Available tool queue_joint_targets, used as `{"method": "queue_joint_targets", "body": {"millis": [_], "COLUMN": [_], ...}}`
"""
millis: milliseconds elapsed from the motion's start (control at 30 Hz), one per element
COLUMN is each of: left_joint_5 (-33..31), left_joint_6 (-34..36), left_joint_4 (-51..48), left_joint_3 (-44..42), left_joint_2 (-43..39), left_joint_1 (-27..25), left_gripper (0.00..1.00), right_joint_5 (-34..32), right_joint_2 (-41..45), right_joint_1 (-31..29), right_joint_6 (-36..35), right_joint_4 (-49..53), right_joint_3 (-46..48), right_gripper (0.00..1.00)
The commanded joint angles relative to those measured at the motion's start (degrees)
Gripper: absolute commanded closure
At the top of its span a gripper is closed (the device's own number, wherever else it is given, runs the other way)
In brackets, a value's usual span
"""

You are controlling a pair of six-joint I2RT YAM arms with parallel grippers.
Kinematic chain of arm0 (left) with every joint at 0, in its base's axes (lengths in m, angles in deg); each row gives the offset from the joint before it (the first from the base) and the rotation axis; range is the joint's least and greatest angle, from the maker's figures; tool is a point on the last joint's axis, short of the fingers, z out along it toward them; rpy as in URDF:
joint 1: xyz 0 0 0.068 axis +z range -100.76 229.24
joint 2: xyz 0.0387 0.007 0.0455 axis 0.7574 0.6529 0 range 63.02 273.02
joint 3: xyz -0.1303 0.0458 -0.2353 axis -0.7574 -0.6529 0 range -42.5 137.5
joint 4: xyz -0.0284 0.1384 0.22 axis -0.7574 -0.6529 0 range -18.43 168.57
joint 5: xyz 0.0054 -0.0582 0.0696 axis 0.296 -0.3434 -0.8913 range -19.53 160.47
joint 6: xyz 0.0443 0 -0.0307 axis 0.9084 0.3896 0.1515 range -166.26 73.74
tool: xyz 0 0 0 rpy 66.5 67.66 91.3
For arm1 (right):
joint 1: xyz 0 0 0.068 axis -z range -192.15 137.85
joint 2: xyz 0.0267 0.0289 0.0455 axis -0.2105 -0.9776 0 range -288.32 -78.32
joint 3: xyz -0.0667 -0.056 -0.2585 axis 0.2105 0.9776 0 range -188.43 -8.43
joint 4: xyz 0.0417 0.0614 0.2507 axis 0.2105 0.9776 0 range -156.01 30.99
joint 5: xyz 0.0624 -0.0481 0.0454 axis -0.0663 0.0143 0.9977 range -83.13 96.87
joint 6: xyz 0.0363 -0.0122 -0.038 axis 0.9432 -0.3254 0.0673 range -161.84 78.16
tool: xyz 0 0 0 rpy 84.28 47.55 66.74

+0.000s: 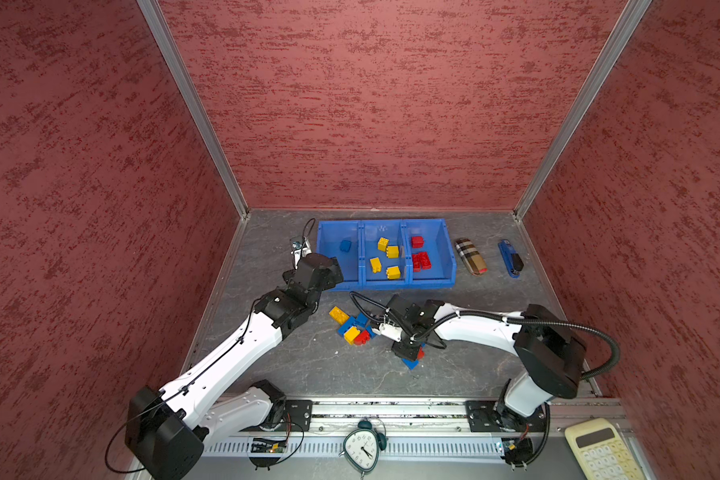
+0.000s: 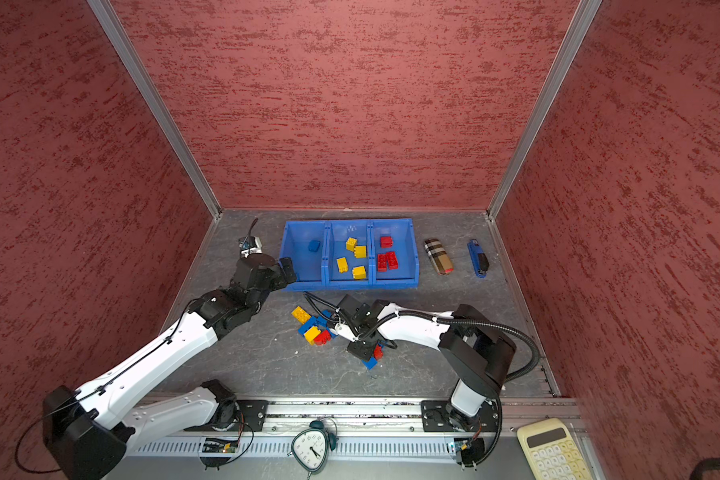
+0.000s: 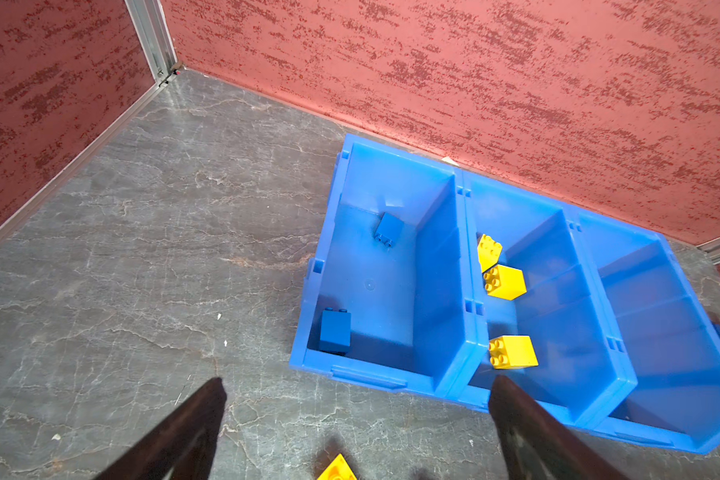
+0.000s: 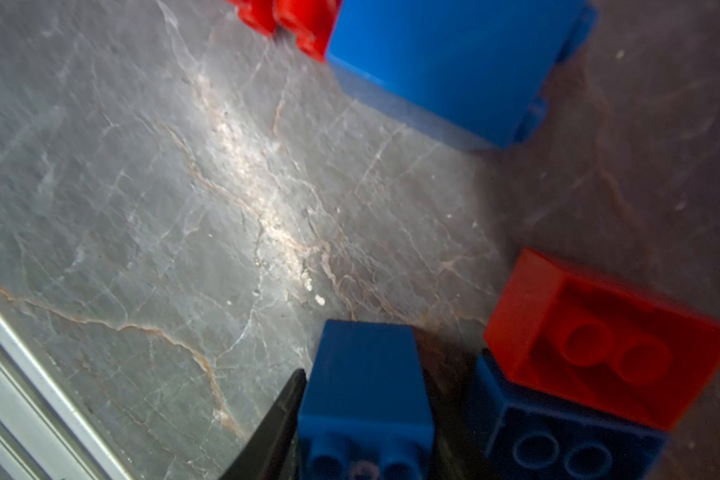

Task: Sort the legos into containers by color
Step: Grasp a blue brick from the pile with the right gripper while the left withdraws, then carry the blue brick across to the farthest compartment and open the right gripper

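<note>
The three joined blue containers [image 1: 385, 283] [image 2: 350, 284] stand at the back. The left one holds blue legos [image 3: 389, 227], the middle one several yellow legos [image 1: 385, 255], the right one red legos [image 1: 420, 257]. Loose legos [image 1: 352, 328] [image 2: 312, 326] lie in a pile in front of them. My right gripper [image 4: 362, 361] is low over the table just right of that pile, shut on a small blue lego [image 4: 364, 395]. A red lego [image 4: 599, 332] leans on another blue one [image 4: 558, 440] right beside it. By the front left corner of the containers, my left gripper [image 3: 357, 382] hangs open and empty.
A tan plaid case [image 1: 470, 256] and a blue-and-black stapler [image 1: 511, 258] lie right of the containers. An alarm clock [image 1: 364, 446] and a calculator [image 1: 599, 449] sit at the near edge. Red walls close in three sides. A yellow lego [image 3: 337, 469] lies below the left gripper.
</note>
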Motion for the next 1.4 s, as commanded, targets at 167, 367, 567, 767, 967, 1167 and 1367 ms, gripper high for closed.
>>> {"method": "queue_joint_targets", "body": {"millis": [167,367,567,767,967,1167,1367], "left_joint_5": [-0.37,-2.53,-1.73,0.12,2.16,6.48,11.73], "left_joint_6": [-2.18,-7.23,-13.30,-16.34,-17.16,-14.17,-11.45], "left_joint_4": [-2.47,-9.19,-15.95,-19.44,-19.66,-16.78,-16.23], "left_joint_3": [-1.65,-1.17,-2.39,-4.71,-6.35,-6.85,-7.36], "left_joint_2": [-1.79,-2.46,-4.62,-7.03,-7.61,-6.43,-2.72], "left_joint_1": [2.39,4.50,7.75,8.77,8.87,8.37,0.89], "left_gripper": [0.01,0.01,0.01,0.01,0.00,0.01,0.01], "right_joint_5": [7.25,1.91,-5.55,-10.60,-9.30,-8.02,-8.06], "right_joint_2": [7.61,0.11,-17.19,-28.46,-31.44,-23.54,-0.94], "right_joint_1": [3.47,6.23,7.26,7.35,7.35,7.34,7.37], "right_joint_6": [-4.29,0.81,3.24,2.44,2.91,4.02,10.56], "right_joint_4": [-10.19,-35.36,-40.22,-36.68,-35.60,-37.73,-52.92], "right_joint_3": [-11.51,-16.50,-31.75,-44.13,-47.79,-41.17,-13.75], "right_gripper": [0.73,0.71,0.69,0.65,0.48,0.39,0.04]}}
